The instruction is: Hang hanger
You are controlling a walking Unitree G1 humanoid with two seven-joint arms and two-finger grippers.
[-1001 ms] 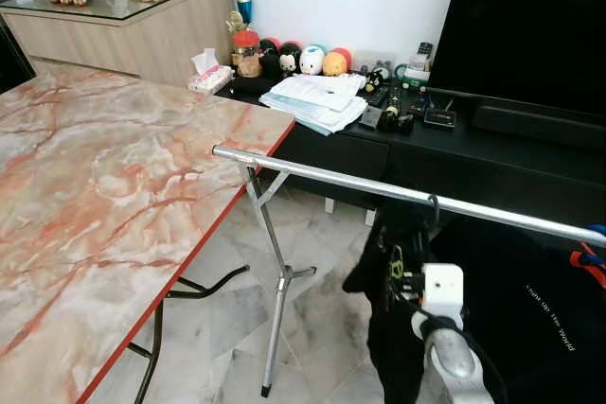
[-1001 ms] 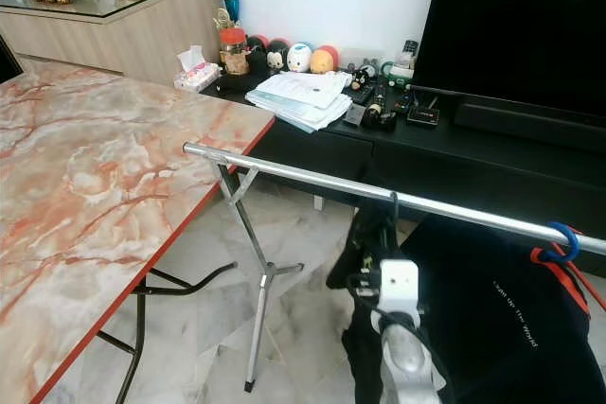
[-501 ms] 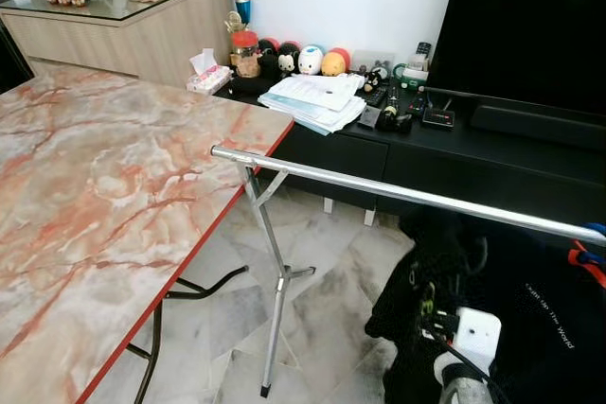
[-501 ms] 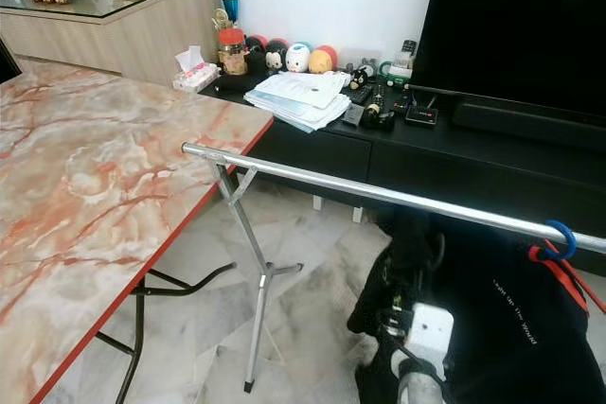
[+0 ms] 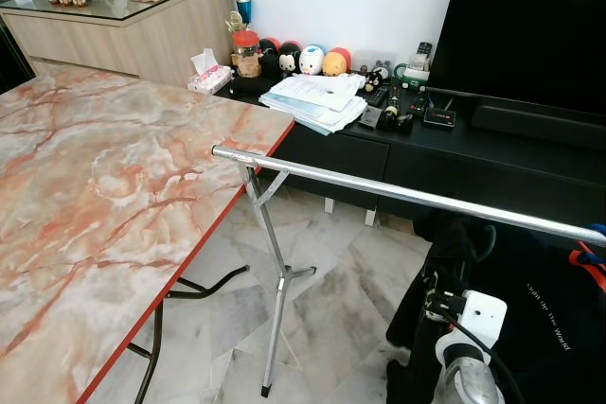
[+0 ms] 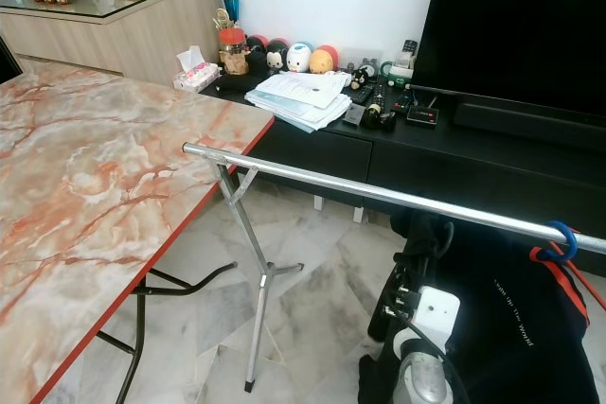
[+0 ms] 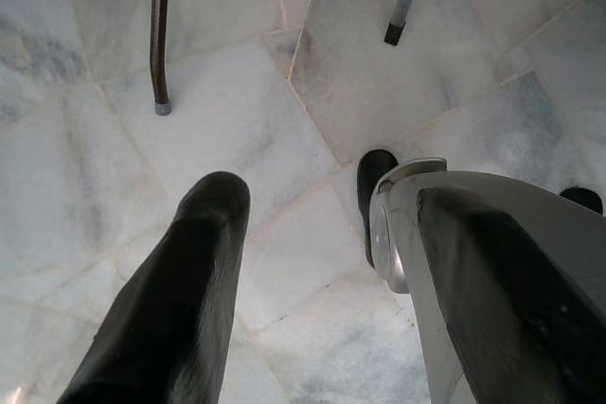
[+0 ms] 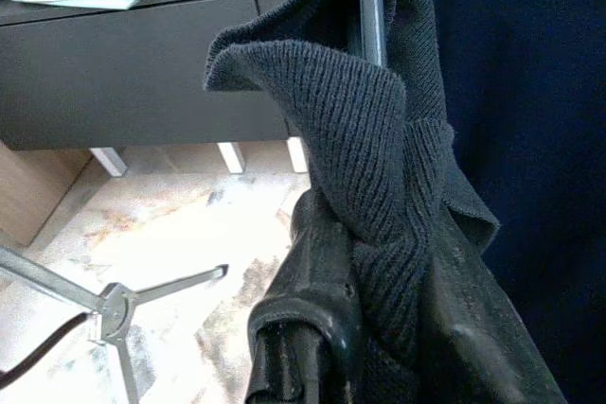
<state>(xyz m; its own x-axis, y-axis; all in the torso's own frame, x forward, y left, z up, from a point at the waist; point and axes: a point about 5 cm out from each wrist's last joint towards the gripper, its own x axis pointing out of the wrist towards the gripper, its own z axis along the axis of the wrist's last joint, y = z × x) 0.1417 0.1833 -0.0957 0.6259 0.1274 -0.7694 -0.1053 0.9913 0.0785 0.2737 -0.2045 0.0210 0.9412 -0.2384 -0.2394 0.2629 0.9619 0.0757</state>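
The right gripper (image 8: 379,347) is clamped on a dark knitted garment (image 8: 379,139) that hangs on a hanger (image 8: 371,7), low beside the rail (image 5: 398,193) and just below it, close to the black T-shirt (image 5: 549,319) already hanging there. The hanger's hook (image 6: 443,234) sits under the bar, not over it.

To hang it well, I'd say the arm needs to lift the hook above the rail, carry it across, and lower it onto a bare stretch left of the T-shirt before letting go. Keeping the garment steady should stop the hook from twisting away.

The left gripper (image 7: 312,262) hangs idle over the floor (image 7: 284,120), its fingers spread and holding nothing.

On the low TV cabinet (image 5: 360,153) sits a tissue box (image 5: 210,76) with a tissue poking out, and a red-lidded jar (image 5: 247,52) whose contents I cannot make out.
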